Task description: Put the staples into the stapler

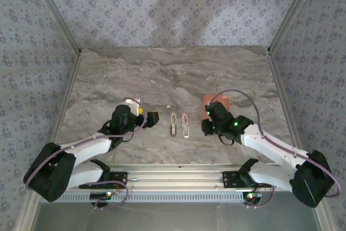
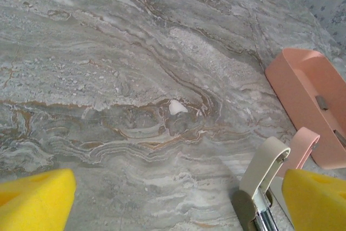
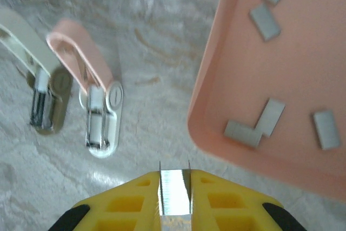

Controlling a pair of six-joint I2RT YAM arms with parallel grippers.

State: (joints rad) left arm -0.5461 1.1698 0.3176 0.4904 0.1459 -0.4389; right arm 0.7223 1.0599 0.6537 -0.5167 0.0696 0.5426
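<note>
Top view: left claw (image 1: 148, 113) spread wide, right claw (image 1: 207, 113) pressed together. The beige stapler (image 1: 173, 124) and pink stapler (image 1: 186, 125) lie between them.
Left wrist: beige stapler (image 2: 264, 179) beside the right-hand finger (image 2: 316, 198).
Right wrist: right claw (image 3: 174, 179) pinches a staple strip (image 3: 174, 194) (edge-up). Loose staples (image 3: 254, 132) sit in the tray (image 3: 213, 133), ahead-right.

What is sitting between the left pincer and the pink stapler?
The cream stapler sits between the left pincer and the pink stapler; the top view shows it.
</note>
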